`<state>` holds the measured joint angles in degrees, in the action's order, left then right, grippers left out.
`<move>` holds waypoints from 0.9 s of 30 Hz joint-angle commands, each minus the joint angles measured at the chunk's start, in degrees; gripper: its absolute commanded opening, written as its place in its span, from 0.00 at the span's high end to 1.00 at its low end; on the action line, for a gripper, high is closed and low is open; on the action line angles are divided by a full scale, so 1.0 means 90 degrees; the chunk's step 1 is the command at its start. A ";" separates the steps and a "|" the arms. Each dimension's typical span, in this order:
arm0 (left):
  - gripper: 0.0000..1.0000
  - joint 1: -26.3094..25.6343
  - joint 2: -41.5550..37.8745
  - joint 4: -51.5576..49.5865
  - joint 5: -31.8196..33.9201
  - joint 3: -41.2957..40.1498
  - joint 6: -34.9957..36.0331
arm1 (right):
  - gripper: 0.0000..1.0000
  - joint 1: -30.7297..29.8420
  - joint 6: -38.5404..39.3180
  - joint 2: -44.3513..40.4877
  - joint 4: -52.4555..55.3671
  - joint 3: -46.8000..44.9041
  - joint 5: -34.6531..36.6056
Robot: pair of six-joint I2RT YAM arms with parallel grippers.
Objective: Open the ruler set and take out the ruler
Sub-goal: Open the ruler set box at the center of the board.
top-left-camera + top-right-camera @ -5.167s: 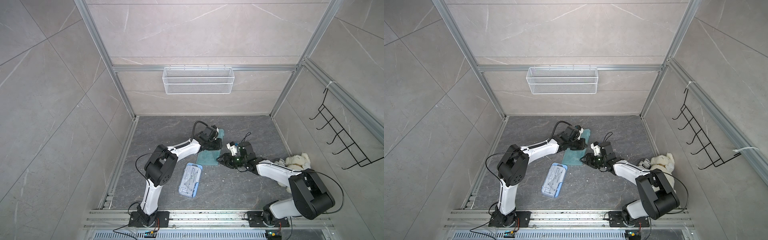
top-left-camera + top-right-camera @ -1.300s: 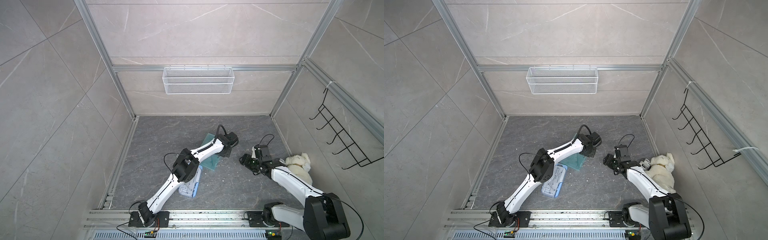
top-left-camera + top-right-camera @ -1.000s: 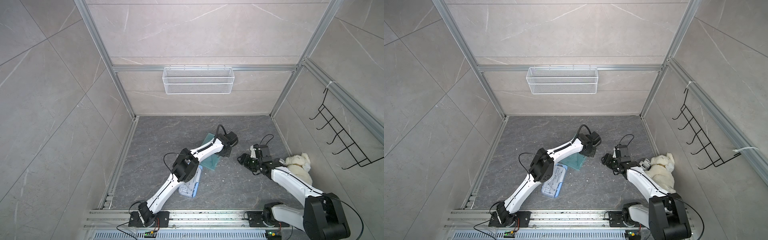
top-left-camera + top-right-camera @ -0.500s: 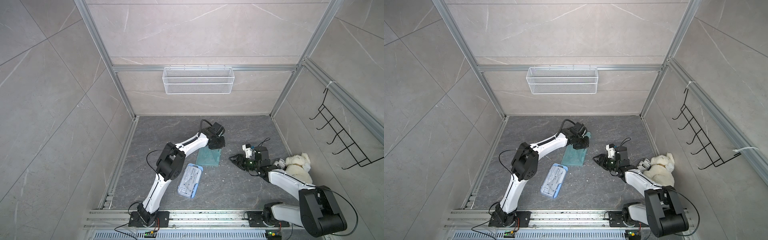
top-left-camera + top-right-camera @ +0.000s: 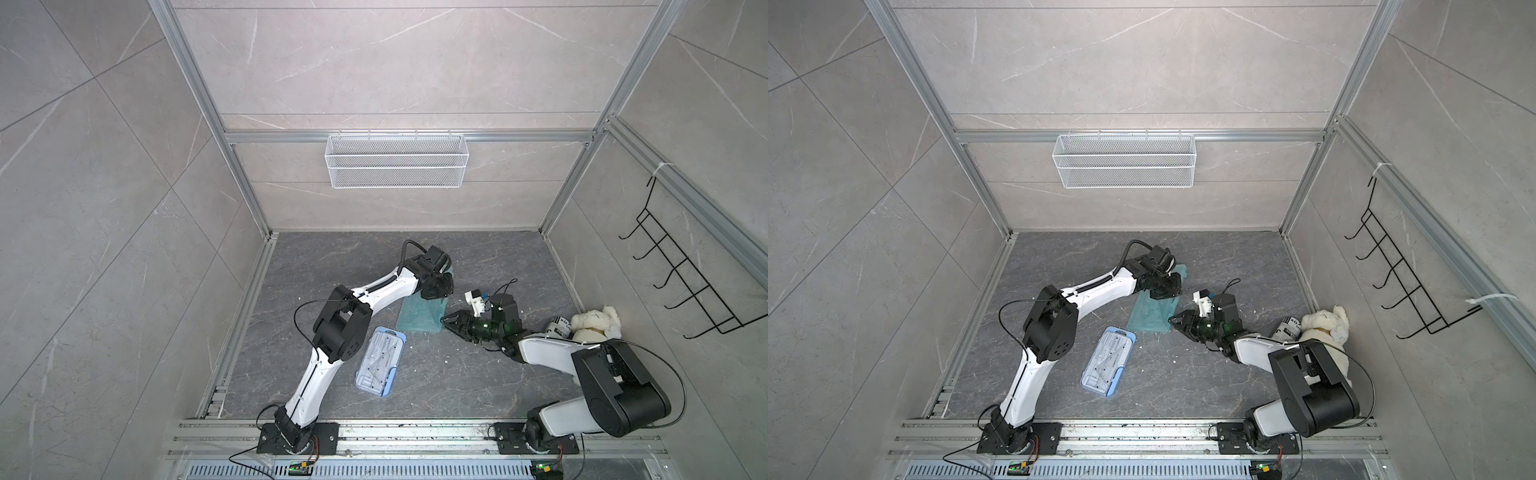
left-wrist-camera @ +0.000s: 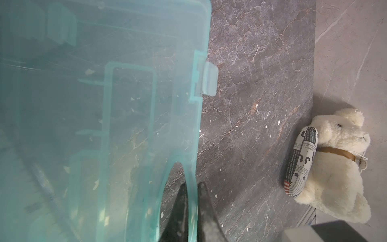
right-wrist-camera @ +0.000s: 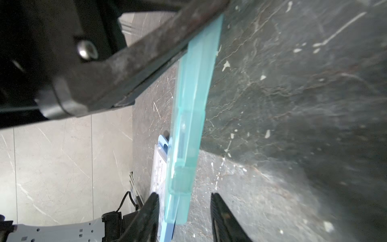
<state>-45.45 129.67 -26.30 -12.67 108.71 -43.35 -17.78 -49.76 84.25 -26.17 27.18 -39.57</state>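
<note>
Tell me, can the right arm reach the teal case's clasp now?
Probably yes: on the right arm the jaws stand open, the clasp just ahead, nothing between; the left arm grips the teal case.

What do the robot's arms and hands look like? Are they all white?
Not all white. The left arm and right arm have smooth white shells with chunky black joints, and thin black cables loop beside them. The left hand and right hand are black and a bit scuffed, each with two pointed fingers.
</note>
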 commanded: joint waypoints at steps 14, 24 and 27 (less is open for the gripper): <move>1.00 -0.0028 -0.0218 0.0371 -0.0296 -0.0075 -0.0125 | 0.66 -0.0112 0.0055 0.0277 -0.0079 0.0361 0.0436; 1.00 -0.0028 -0.0176 0.0383 -0.0336 -0.0079 -0.0133 | 0.74 -0.0105 0.0109 0.0336 0.0003 0.0466 0.0517; 1.00 -0.0028 -0.0159 0.0392 -0.0346 -0.0065 -0.0152 | 0.82 -0.0108 0.0118 0.0336 0.0055 0.0486 0.0515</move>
<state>-45.36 129.67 -25.15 -13.63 108.07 -43.77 -18.37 -49.80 86.72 -25.96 30.02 -35.18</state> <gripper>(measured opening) 0.082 0.202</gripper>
